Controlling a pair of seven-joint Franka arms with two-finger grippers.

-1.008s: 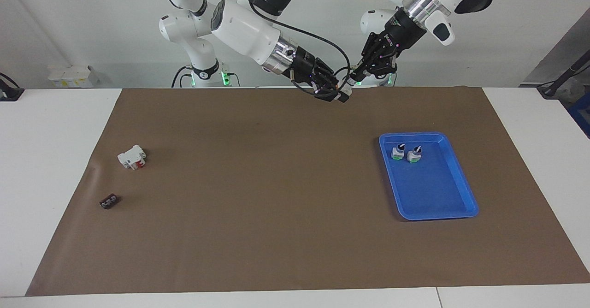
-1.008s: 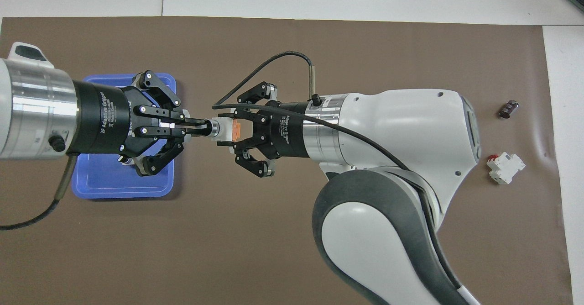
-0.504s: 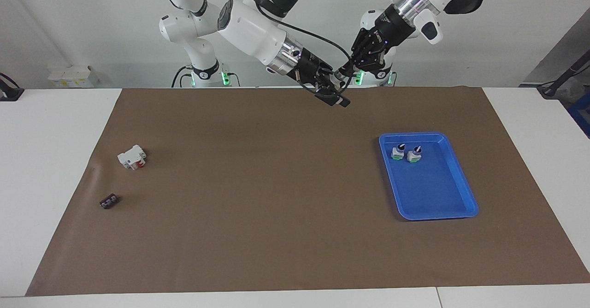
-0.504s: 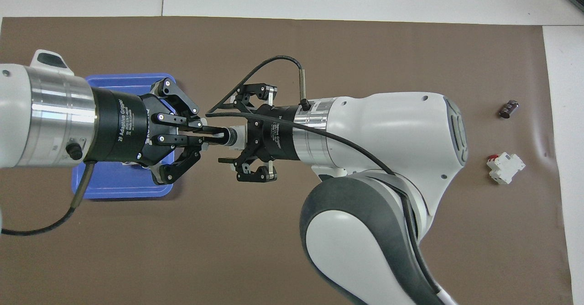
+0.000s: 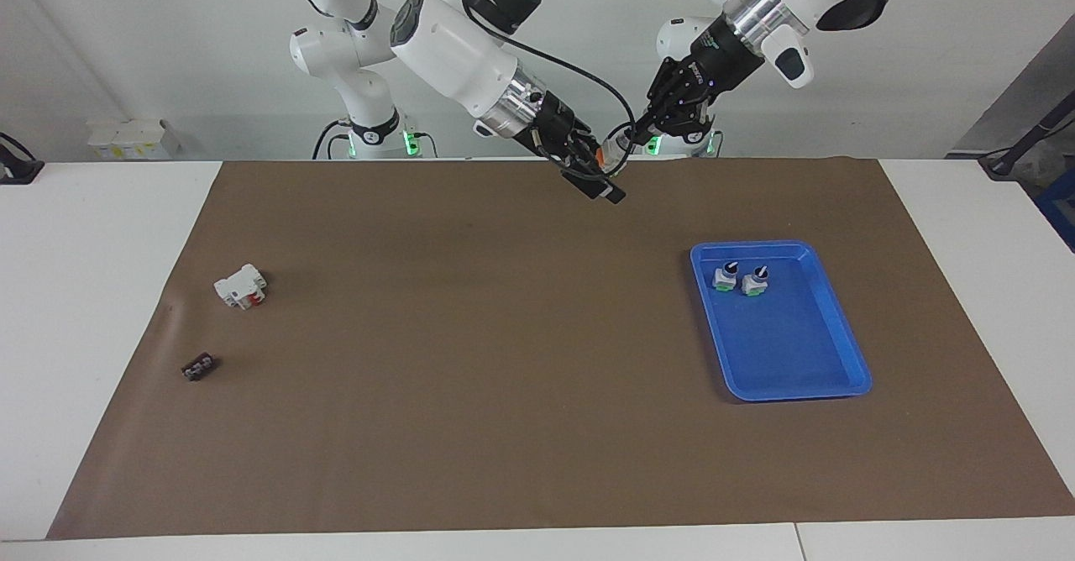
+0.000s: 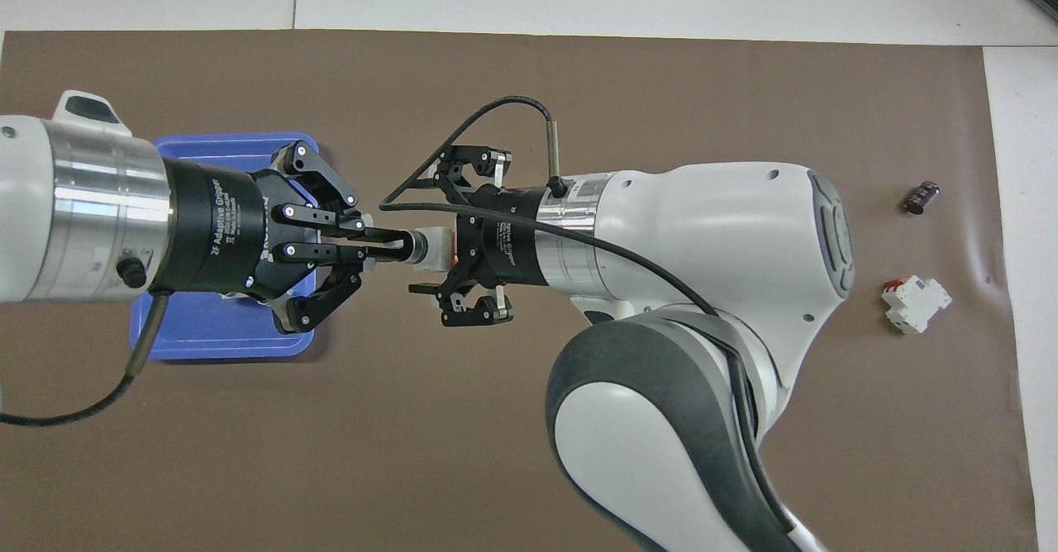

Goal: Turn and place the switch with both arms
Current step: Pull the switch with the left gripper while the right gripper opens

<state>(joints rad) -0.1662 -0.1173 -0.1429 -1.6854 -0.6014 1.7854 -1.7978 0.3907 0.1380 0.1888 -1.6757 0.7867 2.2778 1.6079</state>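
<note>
Both tools mid-air: right tool (image 6: 442, 248) open around switch (image 6: 436, 246) body, my left tool (image 6: 388, 243) pinches knob. Small, rigid, light; hold body firm.

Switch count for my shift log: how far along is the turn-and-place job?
Two switches already stand in the blue tray. A third switch is in hand, held up over the mat: the right pincer is open around its body, the left pincer pinches its knob. Left: finishing the turn, placing it in the tray.
</note>
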